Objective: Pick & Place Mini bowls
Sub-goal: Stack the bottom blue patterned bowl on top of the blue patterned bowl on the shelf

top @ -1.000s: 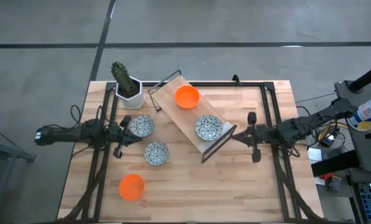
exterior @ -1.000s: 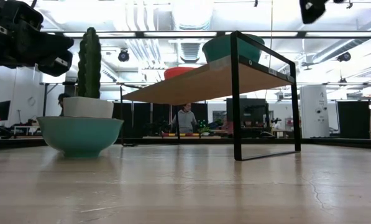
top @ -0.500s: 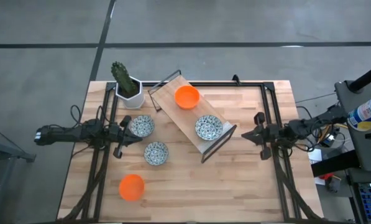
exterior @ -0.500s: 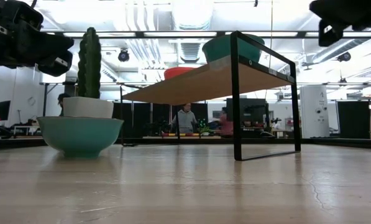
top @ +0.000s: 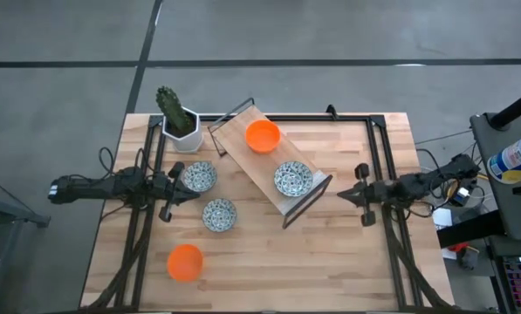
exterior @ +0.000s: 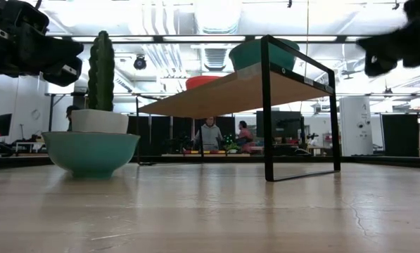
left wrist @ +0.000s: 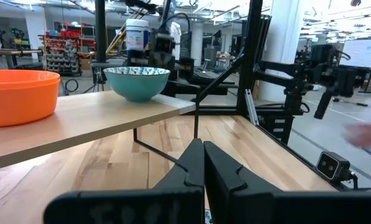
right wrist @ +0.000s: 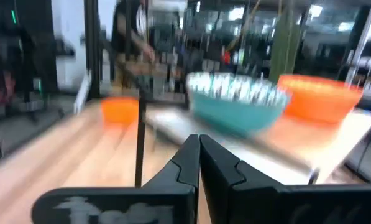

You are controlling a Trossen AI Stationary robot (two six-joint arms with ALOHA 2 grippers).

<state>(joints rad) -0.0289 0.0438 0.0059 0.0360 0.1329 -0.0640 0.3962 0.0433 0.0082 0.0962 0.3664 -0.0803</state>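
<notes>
A slanted wooden shelf on a black frame carries one orange mini bowl and one blue-green patterned mini bowl. Two more patterned bowls and an orange bowl rest on the table. My left gripper hangs shut and level beside the two patterned bowls, touching nothing; its shut fingers face the shelf. My right gripper is shut and level, right of the shelf and clear of it, and its wrist view faces the shelf's bowls.
A cactus in a white pot stands at the table's far left corner. Black arm frames run along both sides of the table. Bare wood lies along the near right part. People move in the room behind the table.
My right gripper has drawn back from the shelf toward the table's right edge and sunk lower, staying shut. The bowls and the shelf have not moved.
</notes>
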